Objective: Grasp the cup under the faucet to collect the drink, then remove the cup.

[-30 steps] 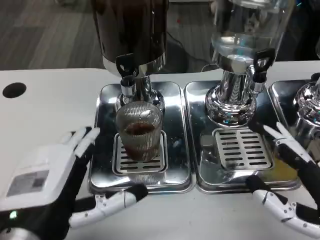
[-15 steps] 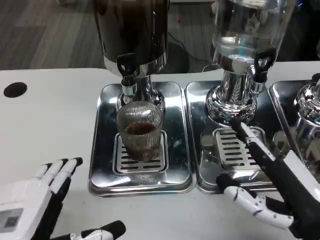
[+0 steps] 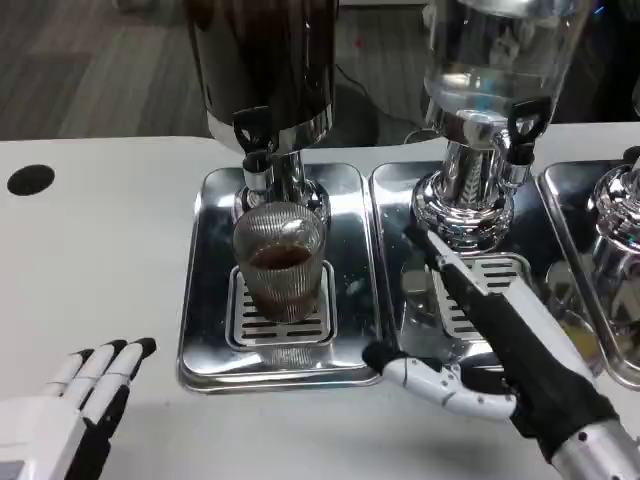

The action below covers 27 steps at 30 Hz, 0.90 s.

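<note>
A ribbed clear cup point(image 3: 279, 262) holding dark drink stands on the drip grate point(image 3: 252, 325) of the left steel tray point(image 3: 205, 300), right under the black faucet point(image 3: 251, 135) of the dark drink dispenser point(image 3: 265, 60). My right hand point(image 3: 495, 340) lies open over the middle tray point(image 3: 392, 300), fingers reaching up-left, thumb near the front rim; it stays apart from the cup, to its right. My left hand point(image 3: 75, 405) sits low at the front left of the table, open and holding nothing.
A clear-tank dispenser point(image 3: 485, 100) stands on the middle tray with its own grate point(image 3: 500, 275). A third dispenser base point(image 3: 618, 215) shows at the right edge. A black hole point(image 3: 30, 179) marks the white table at far left.
My left hand has pulled back from the left tray toward the front left corner. My right hand has swung left across the middle tray, closer to the cup. The cup stayed put.
</note>
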### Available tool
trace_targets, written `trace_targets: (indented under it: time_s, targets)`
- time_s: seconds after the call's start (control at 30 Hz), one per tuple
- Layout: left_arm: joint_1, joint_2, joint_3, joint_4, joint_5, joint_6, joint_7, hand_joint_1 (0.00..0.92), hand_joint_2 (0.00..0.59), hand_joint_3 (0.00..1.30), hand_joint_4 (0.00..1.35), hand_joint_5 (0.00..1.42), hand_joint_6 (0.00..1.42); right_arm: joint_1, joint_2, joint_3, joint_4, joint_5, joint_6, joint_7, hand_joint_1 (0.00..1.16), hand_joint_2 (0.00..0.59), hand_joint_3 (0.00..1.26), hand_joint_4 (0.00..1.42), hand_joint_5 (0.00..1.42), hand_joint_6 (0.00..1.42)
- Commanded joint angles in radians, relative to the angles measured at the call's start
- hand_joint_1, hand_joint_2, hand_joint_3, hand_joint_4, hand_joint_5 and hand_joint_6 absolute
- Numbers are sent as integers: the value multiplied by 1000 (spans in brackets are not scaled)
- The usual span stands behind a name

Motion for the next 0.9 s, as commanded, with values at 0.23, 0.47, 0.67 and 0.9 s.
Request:
trace_targets:
  time_s: [0.23,0.47,0.67,0.9]
  targets:
    - [12,-20,34,30,-25,-63,39,0,64,112,0,95,362,-141,60,37,104,-52,73,-65,608,144,45,0,2,0]
    - [36,-33,37,15,-19,-86,35,0,65,114,0,99,363,-239,93,61,215,-55,89,-89,614,142,42,0,10,0]
    - [57,-44,45,10,-22,-101,34,0,70,122,0,102,373,-288,112,70,271,-57,93,-105,616,141,38,0,12,0]
    - [86,-58,66,-2,-33,-129,36,0,72,128,1,102,378,-330,128,82,319,-58,93,-127,626,127,35,1,31,0]
